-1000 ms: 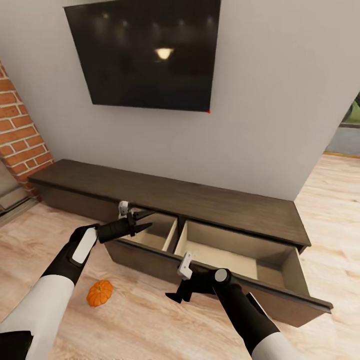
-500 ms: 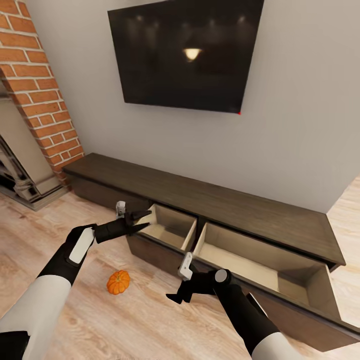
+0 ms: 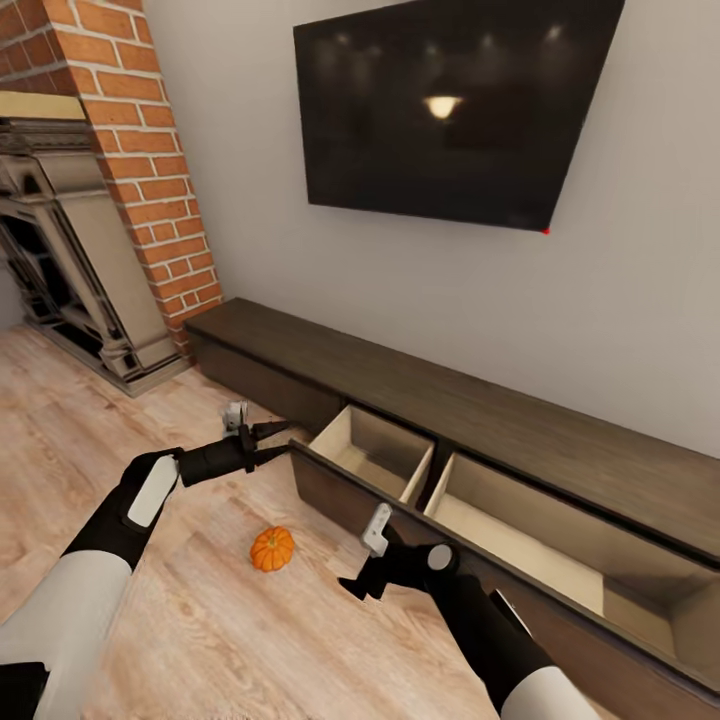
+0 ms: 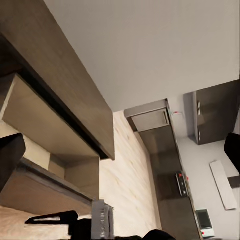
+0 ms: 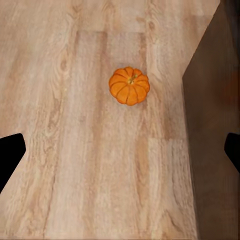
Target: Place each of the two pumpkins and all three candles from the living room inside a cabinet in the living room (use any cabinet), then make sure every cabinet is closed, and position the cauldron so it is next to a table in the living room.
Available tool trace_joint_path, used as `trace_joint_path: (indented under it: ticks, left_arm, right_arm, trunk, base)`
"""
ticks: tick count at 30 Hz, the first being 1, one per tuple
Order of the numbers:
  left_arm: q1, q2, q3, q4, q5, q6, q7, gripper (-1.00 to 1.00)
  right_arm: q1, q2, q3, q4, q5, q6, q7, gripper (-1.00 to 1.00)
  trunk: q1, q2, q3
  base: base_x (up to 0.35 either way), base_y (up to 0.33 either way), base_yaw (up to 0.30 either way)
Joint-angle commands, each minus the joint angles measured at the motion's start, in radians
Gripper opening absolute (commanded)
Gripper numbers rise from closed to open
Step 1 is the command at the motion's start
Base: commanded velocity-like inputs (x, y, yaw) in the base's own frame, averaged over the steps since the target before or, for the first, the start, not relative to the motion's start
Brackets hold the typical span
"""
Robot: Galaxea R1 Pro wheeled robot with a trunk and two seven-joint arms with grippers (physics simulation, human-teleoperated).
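Pumpkin (image 3: pixel 272 548) lying on floor (image 3: pixel 90 440) beside cabinet (image 3: pixel 420 385), drawers pulled out to receive it. Left gripper (image 3: pixel 268 441) and right gripper (image 3: pixel 357 586) both spread, empty, ready.

Both arms reach forward, elbows bent. The left gripper (image 3: pixel 275 441) points ahead with its fingers (image 3: pixel 272 429) spread and empty. The right gripper (image 3: pixel 352 587) angles down, fingers apart, empty.
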State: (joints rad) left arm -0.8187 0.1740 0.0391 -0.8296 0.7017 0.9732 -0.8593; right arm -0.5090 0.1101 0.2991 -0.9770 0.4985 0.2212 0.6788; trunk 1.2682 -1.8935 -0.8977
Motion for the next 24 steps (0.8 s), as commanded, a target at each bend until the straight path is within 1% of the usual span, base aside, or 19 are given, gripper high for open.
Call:
trace_joint_path:
  ticks: [1,2,4,5,6,7,8,9,11,12,13,14,15,16,21,24]
  left_arm:
    - [-0.001,0.007,0.004,0.005,-0.002,0.004,-0.004,1.00]
    - [-0.001,0.014,0.007,0.011,-0.002,0.004,-0.004,1.00]
    - [0.000,0.023,0.009,0.018,-0.002,0.004,-0.004,1.00]
    - [0.000,0.037,0.009,0.025,-0.002,0.005,-0.003,1.00]
    - [0.000,0.050,0.009,0.031,-0.002,0.005,-0.003,1.00]
    - [0.000,0.076,0.009,0.045,-0.002,0.005,-0.004,1.00]
    - [0.000,0.092,0.009,0.053,-0.002,0.005,-0.004,1.00]
    - [0.000,0.117,0.009,0.064,-0.002,0.005,-0.004,1.00]
    - [0.000,0.150,0.008,0.076,-0.002,0.006,-0.004,1.00]
    - [0.000,0.171,0.008,0.086,-0.002,0.006,-0.004,1.00]
    - [0.000,0.183,0.008,0.093,-0.002,0.006,-0.004,1.00]
    - [0.000,0.195,0.009,0.103,-0.002,0.007,-0.004,1.00]
    - [0.000,0.202,0.009,0.108,-0.002,0.007,-0.005,1.00]
    - [0.000,0.220,0.009,0.124,-0.002,0.007,-0.006,1.00]
    - [0.000,0.247,0.010,0.169,-0.002,0.006,-0.002,1.00]
    - [0.000,0.252,0.014,0.185,-0.001,0.004,0.000,1.00]
  right_arm:
    - [0.000,0.002,0.000,0.010,0.005,0.005,-0.023,1.00]
    - [0.000,0.004,0.000,0.029,0.004,0.006,-0.071,1.00]
    - [0.000,0.006,-0.001,0.047,0.003,0.007,-0.140,1.00]
    - [0.000,0.008,-0.001,0.057,0.002,0.007,-0.190,1.00]
    - [0.000,0.009,0.000,0.063,0.001,0.008,-0.221,1.00]
    - [0.000,0.010,0.000,0.075,0.000,0.007,-0.264,1.00]
    - [0.000,0.010,0.000,0.083,-0.003,0.007,-0.285,1.00]
    - [0.000,0.010,0.000,0.096,-0.016,0.007,-0.309,1.00]
    - [0.000,0.009,0.000,0.106,-0.048,0.005,-0.332,1.00]
    - [0.000,0.006,-0.001,0.110,-0.075,0.004,-0.341,1.00]
    - [0.000,0.005,-0.001,0.111,-0.091,0.004,-0.344,1.00]
    - [0.000,0.005,-0.001,0.113,-0.103,0.003,-0.347,1.00]
    - [0.000,0.005,-0.001,0.113,-0.108,0.003,-0.347,1.00]
    - [0.000,0.007,-0.001,0.114,-0.117,0.003,-0.349,1.00]
    - [0.000,0.009,0.000,0.125,-0.127,0.003,-0.354,1.00]
    - [0.000,0.009,0.000,0.132,-0.128,0.002,-0.363,1.00]
  trunk:
    - [0.000,0.000,-0.001]
    - [0.000,0.000,-0.001]
    - [0.000,0.000,-0.001]
    - [0.000,0.000,-0.001]
    - [0.000,0.000,-0.001]
    - [0.000,0.000,-0.001]
    - [0.000,0.000,-0.001]
    - [0.000,0.000,-0.001]
    - [0.000,0.000,0.000]
    - [0.000,0.000,0.001]
    - [0.000,0.000,0.002]
    - [0.000,0.000,0.004]
    - [0.000,0.000,0.005]
    - [0.000,0.000,0.006]
    - [0.000,0.000,0.013]
    - [0.000,0.000,0.015]
  base:
    - [0.000,0.000,0.294]
    - [0.000,0.000,0.295]
    - [0.000,0.000,0.295]
    - [0.000,0.000,0.295]
    - [0.000,0.000,0.295]
    - [0.000,0.000,0.295]
    - [0.000,0.000,0.296]
    - [0.000,0.000,0.296]
    - [0.000,0.000,0.293]
    - [0.000,0.000,0.219]
    - [0.000,0.000,0.176]
    - [0.000,0.000,0.149]
    - [0.000,0.000,0.139]
    - [0.000,0.000,0.117]
    - [0.000,0.000,0.113]
    - [0.000,0.000,0.035]
